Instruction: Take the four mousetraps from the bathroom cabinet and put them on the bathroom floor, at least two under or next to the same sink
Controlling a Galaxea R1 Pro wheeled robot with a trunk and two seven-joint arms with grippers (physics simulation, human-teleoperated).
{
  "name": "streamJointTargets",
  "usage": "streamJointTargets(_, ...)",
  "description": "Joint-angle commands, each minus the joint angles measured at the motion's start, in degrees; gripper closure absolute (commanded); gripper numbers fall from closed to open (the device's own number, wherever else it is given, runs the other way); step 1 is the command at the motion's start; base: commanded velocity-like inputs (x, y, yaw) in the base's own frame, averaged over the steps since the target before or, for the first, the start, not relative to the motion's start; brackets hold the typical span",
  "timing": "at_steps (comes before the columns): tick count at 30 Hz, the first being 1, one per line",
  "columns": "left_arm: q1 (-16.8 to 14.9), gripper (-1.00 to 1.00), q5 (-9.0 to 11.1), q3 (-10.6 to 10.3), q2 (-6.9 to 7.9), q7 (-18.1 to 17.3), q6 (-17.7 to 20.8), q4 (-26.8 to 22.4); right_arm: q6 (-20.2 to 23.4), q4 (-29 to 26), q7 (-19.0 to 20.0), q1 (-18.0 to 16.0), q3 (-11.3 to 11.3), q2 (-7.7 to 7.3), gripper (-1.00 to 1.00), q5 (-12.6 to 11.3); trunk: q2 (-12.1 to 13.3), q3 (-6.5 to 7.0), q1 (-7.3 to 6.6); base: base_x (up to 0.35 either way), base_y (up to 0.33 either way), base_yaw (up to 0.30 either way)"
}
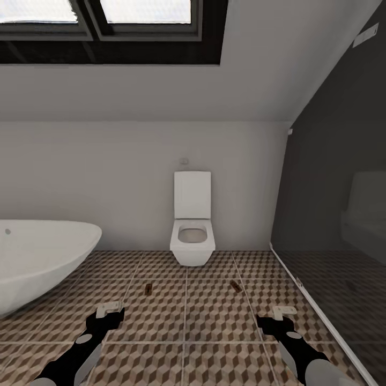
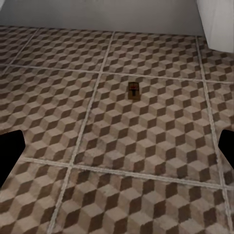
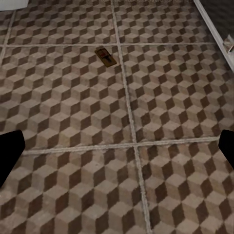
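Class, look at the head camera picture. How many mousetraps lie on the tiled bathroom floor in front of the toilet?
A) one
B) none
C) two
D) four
C: one mousetrap lies ahead of the left tool and a second mousetrap ahead of the right tool, both flat on the bathroom floor before the toilet.

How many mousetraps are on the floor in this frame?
2. One mousetrap lies ahead of the left claw, the other ahead of the right claw, both before the toilet. Others may lie outside the view.
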Motion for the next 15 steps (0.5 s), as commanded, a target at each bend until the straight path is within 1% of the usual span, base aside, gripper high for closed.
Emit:
streamJointTargets(1,-0.04,-1.00,0.43,-0.49,0.06,0.41,-0.22,0.02,-0.25,0.07,0.05,-0.05,-0.48,0.02,-1.00,0.54,0.39,0.12,-0.24,0.000,0.000,0.000)
streamJointTargets(15,-0.04,-1.00,0.43,-0.49,0.09,0.42,-0.23,0.10,-0.25,0.07,-0.17,-0.05,-0.48,0.02,-1.00,0.54,6.00,2.64,-3.31,0.000,0.000,0.000)
